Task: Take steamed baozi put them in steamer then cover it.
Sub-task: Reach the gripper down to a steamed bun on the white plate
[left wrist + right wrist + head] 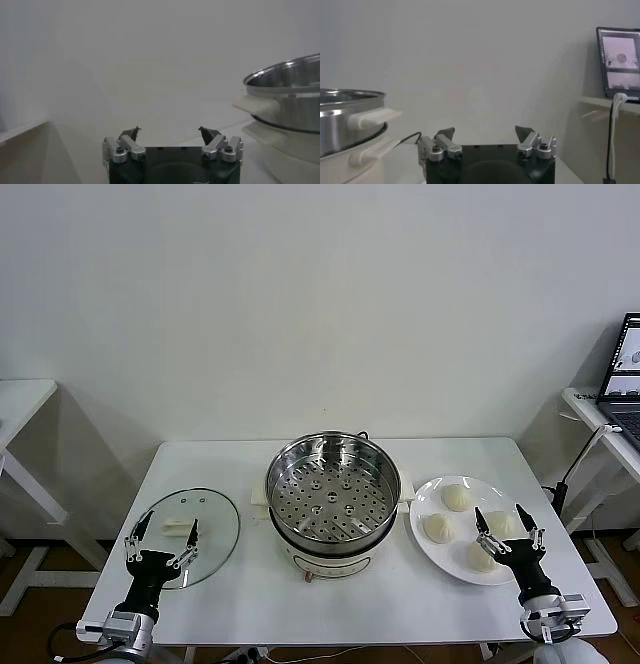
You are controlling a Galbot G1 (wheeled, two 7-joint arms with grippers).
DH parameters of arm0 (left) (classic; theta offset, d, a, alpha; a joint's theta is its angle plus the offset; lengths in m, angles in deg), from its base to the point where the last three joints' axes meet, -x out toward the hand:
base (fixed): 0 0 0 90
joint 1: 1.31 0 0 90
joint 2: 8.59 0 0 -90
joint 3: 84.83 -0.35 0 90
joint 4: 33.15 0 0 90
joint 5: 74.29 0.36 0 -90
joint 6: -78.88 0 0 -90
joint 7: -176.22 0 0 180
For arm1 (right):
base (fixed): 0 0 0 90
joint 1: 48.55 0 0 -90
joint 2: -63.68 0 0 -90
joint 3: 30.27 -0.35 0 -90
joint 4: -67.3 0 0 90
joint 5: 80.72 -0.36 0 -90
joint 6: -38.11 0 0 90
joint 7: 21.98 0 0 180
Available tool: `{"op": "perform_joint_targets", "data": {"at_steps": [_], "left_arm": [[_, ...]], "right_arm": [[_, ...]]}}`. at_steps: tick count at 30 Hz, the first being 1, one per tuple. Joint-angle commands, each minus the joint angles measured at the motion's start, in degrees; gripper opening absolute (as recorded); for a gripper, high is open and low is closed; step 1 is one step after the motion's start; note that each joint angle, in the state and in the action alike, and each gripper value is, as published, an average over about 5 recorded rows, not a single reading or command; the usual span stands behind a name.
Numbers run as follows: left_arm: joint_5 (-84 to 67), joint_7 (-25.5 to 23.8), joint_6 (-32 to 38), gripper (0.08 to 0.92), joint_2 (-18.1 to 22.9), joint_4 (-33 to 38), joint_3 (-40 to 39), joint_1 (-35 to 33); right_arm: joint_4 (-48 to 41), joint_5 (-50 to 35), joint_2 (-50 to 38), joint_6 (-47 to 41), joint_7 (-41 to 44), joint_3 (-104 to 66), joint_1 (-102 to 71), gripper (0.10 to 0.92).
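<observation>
The steamer [333,489] is a shiny perforated basket on a white pot base at the table's middle, with nothing in it. Its rim also shows in the left wrist view [290,90] and the right wrist view [345,120]. Several cream-white baozi [458,496] lie on a white plate [420,506] to its right. The cover [210,519], a clear glass lid with a white handle, lies flat to the left. My left gripper [171,521] [169,129] hangs open over the lid's near edge. Over the near buns my right gripper [499,512] [485,131] stands open and holds nothing.
A laptop [625,379] [620,62] sits on a side table at the far right, with a cable hanging beside it. Another white table edge [20,399] shows at the far left. A plain wall stands behind the work table.
</observation>
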Motion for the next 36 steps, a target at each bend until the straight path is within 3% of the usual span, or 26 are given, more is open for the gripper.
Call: {"op": "perform_joint_targets", "data": {"at_steps": [1, 6, 10, 15, 20, 27, 36], "left_arm": [[0.1, 0.0, 0.0, 0.823, -0.2, 0.2, -0.1, 0.1], [0.3, 0.0, 0.1, 0.823, -0.3, 0.3, -0.8, 0.2], [0.2, 0.0, 0.3, 0.823, -0.3, 0.2, -1.1, 0.2], [0.2, 0.1, 0.4, 0.823, -0.4, 0.6, -1.4, 0.0], [0.2, 0.2, 0.3, 0.823, -0.2, 1.4, -1.6, -0.2], [0.0, 0.1, 0.1, 0.823, 0.0, 1.7, -1.6, -0.1], [-0.4, 0.0, 0.0, 0.823, 0.2, 0.7, -1.1, 0.4]], "right_arm": [[-1.6, 6.7, -5.2, -3.9, -0.2, 0.3, 5.2, 0.823], [-5.5, 20.4, -15.5, -8.2, 0.6, 4.0, 13.1, 0.823], [-8.6, 28.2, -26.6, -12.2, 6.2, 11.2, 21.3, 0.823], [-11.5, 33.8, -37.0, -14.5, 20.0, 25.1, 30.9, 0.823], [-14.8, 33.5, -43.9, -16.3, 35.8, 40.6, 44.7, 0.823], [-24.8, 34.3, -41.7, -16.3, 51.9, 62.8, 67.4, 0.823], [-37.0, 35.4, -31.5, -15.5, 55.3, 77.2, 82.1, 0.823]]}}
